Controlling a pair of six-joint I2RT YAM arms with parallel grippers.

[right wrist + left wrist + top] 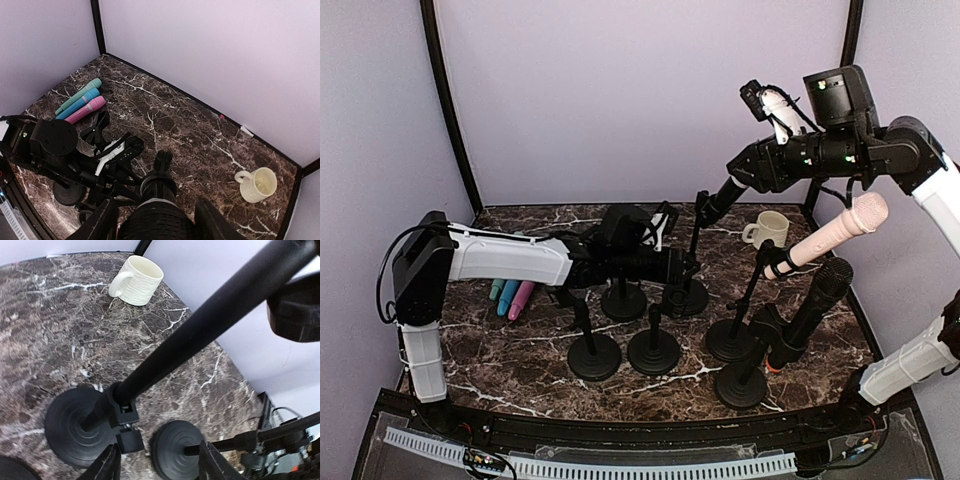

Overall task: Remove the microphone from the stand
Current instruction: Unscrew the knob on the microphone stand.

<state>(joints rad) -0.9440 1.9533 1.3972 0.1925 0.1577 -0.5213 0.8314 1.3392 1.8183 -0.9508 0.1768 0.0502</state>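
1. The black microphone (157,220), with a round mesh head, sits tilted at the top of a thin black stand (200,325) with a round base. The stand is near the back middle of the dark marble table (520,370).
2. The right gripper (156,202) is raised at that microphone. Its two fingers press against both sides of the mesh head, pinching it.
3. The left gripper (682,268) is low on the same stand, with one finger on either side of the joint just above the base. The fingers are only bracketing it, not squeezing it.
4. A cream ribbed mug (768,228) stands upright near the back right corner, apart from the stands.
5. On the right, a pale pink microphone (830,235) and a dark microphone (815,305) each rest tilted in their own stands.
6. More round-based stands (653,350) form the front row.
7. Three slim coloured microphones (80,100), teal, blue and pink, lie side by side on the table at the left.
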